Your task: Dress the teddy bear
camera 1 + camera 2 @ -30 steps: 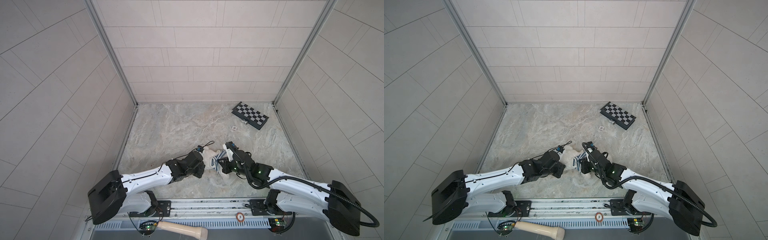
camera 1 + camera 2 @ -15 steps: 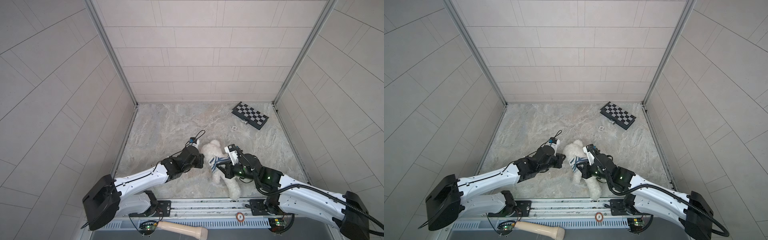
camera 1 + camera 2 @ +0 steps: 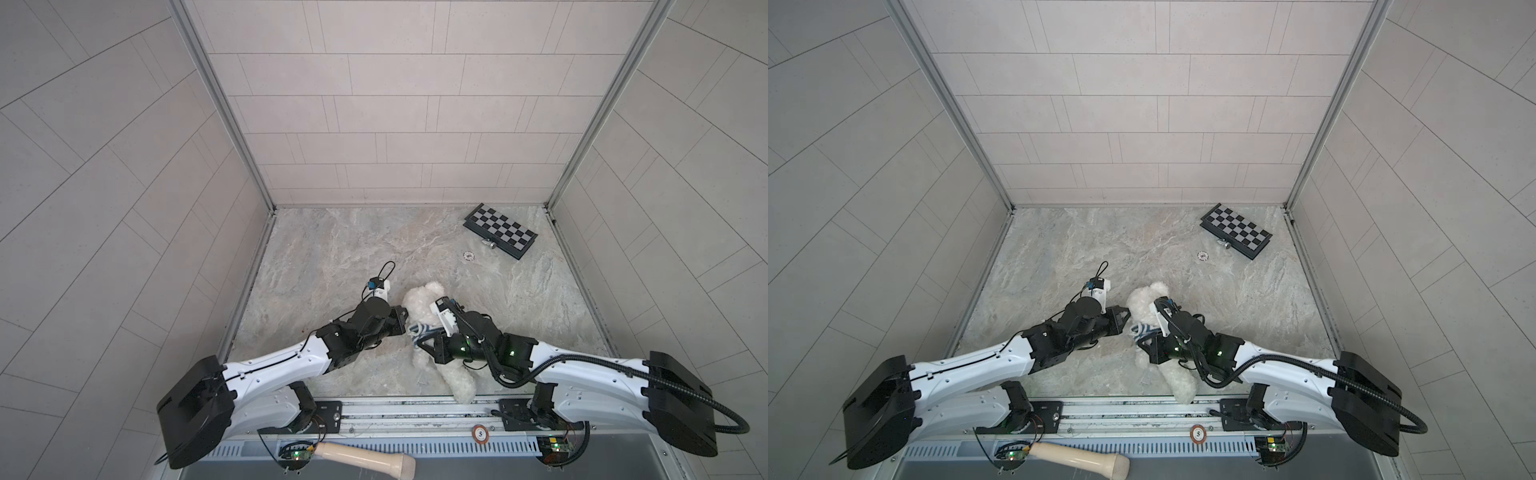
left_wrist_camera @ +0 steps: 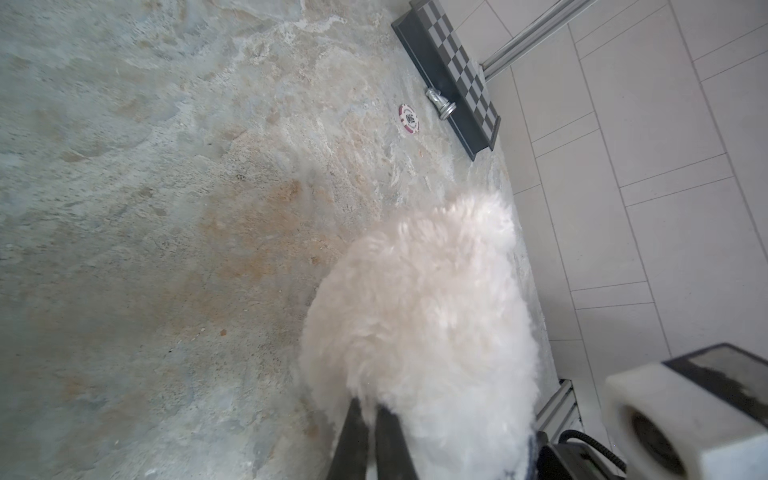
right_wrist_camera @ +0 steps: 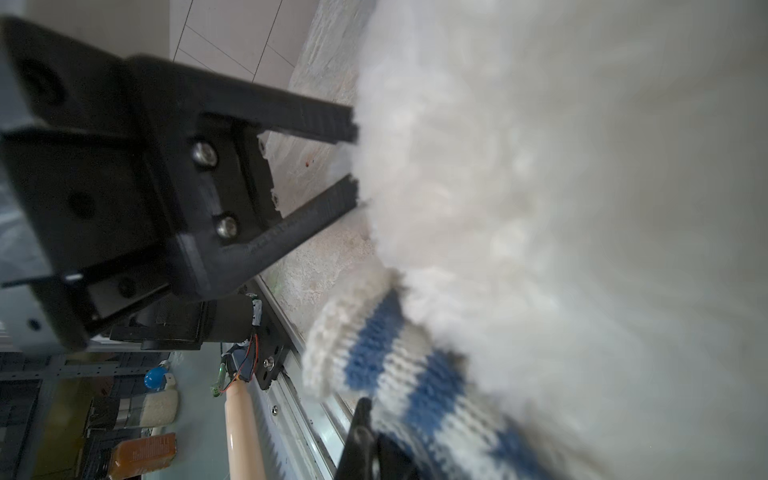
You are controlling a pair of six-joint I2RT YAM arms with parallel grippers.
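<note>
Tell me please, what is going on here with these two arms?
Two robot arms are dressing a white teddy bear that lies on the marble table. The left hand is closed in the bear's fur near the head, and the right hand is closed on a blue-and-white striped shirt. The shirt is bunched at the bear's neck, so the dressing looks unfinished.

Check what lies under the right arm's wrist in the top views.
The teddy bear lies under the right arm: its head shows beyond it, one leg sticks out on the near side, and a bit of striped shirt shows beside the wrist. The torso is covered.
</note>
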